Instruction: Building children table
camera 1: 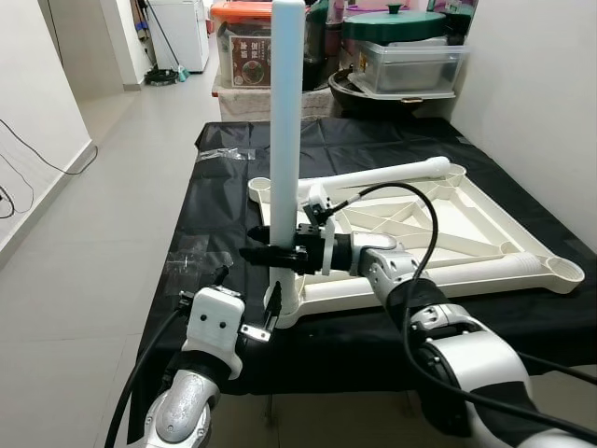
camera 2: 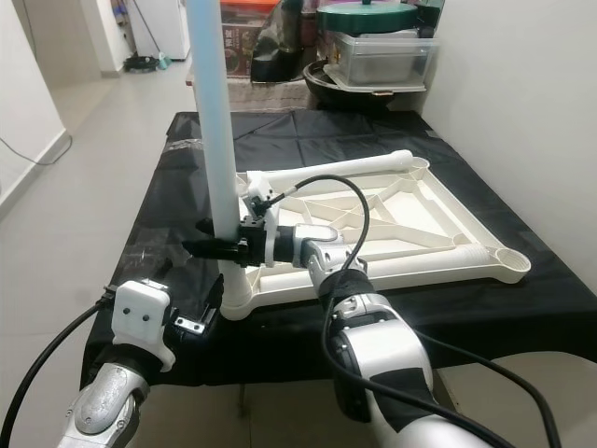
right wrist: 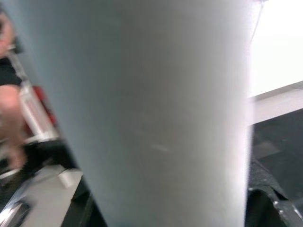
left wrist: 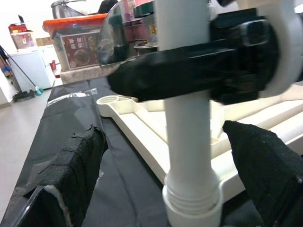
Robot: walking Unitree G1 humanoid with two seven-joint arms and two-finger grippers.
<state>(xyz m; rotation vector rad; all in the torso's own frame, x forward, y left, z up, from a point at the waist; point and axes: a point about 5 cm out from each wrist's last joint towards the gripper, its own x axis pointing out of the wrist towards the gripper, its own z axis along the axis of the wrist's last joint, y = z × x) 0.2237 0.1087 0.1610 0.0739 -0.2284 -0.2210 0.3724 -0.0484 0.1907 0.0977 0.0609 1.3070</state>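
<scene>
Right gripper point(camera 1: 266, 252) clamped on upright leg point(camera 1: 285, 140) in tabletop point(camera 1: 438, 238) corner socket; left gripper point(left wrist: 161, 179) spread apart (below); risk: cross-threading if leg tilts

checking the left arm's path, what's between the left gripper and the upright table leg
Nothing. In the left wrist view the left gripper is open, and the upright leg stands between its fingers; the right gripper clamps the leg higher up.
</scene>
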